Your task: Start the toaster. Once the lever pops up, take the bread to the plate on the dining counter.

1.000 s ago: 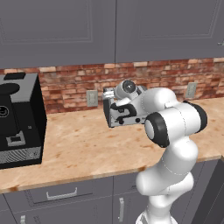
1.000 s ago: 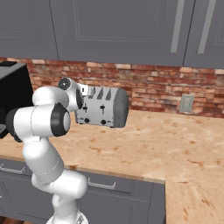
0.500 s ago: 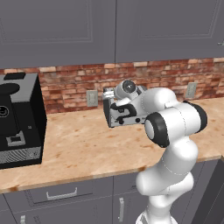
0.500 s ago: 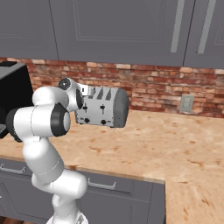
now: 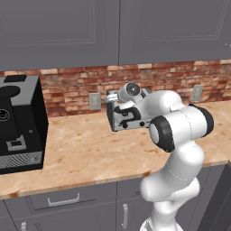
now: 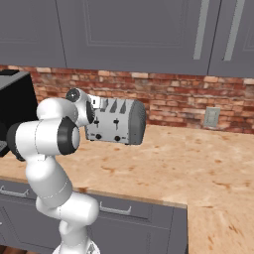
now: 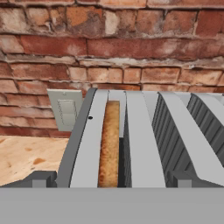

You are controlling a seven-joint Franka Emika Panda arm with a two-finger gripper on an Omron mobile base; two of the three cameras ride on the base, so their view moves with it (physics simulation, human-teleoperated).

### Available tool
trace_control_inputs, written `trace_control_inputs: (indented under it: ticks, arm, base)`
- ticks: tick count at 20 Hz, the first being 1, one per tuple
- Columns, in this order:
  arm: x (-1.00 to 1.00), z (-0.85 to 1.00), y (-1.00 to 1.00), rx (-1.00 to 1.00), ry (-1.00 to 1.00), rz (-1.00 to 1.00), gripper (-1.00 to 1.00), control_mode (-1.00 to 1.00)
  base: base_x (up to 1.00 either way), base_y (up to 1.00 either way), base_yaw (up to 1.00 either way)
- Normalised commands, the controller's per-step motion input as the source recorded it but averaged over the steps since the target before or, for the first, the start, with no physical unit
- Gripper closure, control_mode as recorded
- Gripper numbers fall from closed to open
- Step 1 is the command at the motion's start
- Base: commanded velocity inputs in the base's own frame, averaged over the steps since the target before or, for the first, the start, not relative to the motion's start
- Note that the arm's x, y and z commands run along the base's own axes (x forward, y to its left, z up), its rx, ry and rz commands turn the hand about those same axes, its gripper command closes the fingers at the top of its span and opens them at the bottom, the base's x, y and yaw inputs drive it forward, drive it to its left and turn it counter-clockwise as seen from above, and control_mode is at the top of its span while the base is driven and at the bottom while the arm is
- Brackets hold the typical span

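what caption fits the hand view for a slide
Hand camera looks down on the toaster, bread sitting in its leftmost slot, brick backsplash behind.

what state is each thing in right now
toaster: upright on the counter by the brick wall
bread: sitting in the toaster's leftmost slot in the hand view
gripper: open, above the toaster
coffee machine: standing at the counter's left end

Brushed-metal toaster [image 6: 118, 122], rough brick backsplash [image 7: 113, 39]
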Motion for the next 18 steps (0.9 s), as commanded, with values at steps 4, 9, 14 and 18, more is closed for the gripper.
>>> trace_control_inputs:
  ticks: [4,9,14,18]
  arm:
    - [0.00,0.00,0.00,0.00,0.00,0.00,-1.00,-1.00]
    - [0.00,0.00,0.00,0.00,0.00,0.00,-1.00,-1.00]
    - [0.00,0.00,0.00,0.00,0.00,0.00,-1.00,-1.00]
    - [0.00,0.00,0.00,0.00,0.00,0.00,-1.00,-1.00]
  base:
    - [0.00,0.00,0.00]
    - [0.00,0.00,0.00]
    - [0.00,0.00,0.00]
    - [0.00,0.00,0.00]
